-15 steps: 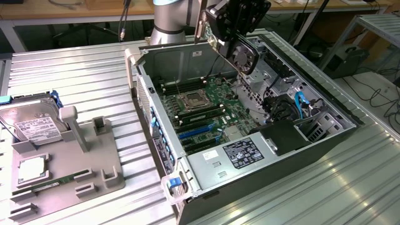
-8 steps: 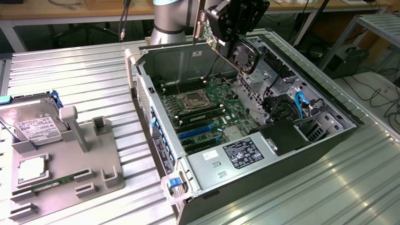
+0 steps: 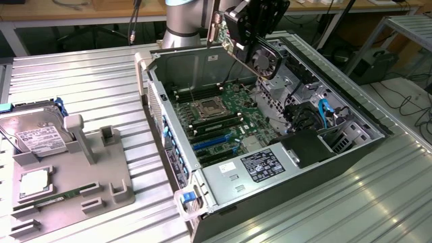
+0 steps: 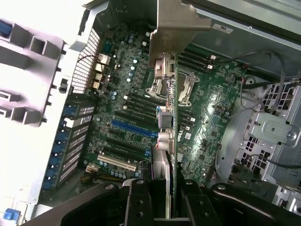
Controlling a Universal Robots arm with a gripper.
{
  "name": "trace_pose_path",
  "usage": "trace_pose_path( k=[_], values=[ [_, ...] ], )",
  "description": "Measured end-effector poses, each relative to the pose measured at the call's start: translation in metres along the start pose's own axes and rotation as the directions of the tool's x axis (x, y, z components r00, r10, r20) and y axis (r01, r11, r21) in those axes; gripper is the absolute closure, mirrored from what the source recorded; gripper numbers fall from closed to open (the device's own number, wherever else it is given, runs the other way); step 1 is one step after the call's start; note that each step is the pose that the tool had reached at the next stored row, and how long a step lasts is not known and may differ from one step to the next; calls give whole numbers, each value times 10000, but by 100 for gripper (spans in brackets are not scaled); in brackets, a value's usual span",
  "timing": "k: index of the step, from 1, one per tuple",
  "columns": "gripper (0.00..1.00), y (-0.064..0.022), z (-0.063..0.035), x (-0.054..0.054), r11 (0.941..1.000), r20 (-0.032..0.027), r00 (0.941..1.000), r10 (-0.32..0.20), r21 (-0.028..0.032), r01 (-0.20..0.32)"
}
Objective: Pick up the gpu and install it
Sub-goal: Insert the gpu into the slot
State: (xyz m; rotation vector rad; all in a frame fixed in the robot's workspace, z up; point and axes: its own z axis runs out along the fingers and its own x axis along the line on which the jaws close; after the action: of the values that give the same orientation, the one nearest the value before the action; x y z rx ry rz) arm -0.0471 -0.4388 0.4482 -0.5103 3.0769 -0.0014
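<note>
Gpu (image 3: 264, 56) up in the air, gripper (image 3: 256, 30) fingers (image 4: 137, 202) clamped on its edge. Likely light, stiff, fragile: grip the edges, never the fan. It hangs at one o'clock over the motherboard (image 3: 223, 119), above the open case (image 3: 177, 66).

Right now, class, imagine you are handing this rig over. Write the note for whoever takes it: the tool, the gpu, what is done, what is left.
Tool: shut on the gpu, gripping it at one edge.
Gpu: held in the air and tilted, above the open computer case and over the motherboard, not touching it.
Done: the pick-up.
Left: the install. The card sits in no slot, and the blue slots are unoccupied.
</note>
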Motion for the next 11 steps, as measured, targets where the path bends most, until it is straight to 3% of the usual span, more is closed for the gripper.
trace_pose_path(
  k=[11],
  values=[
    [72, 0, 0, 0, 9960, 5, 9960, -891, -20, 891]
  ],
)
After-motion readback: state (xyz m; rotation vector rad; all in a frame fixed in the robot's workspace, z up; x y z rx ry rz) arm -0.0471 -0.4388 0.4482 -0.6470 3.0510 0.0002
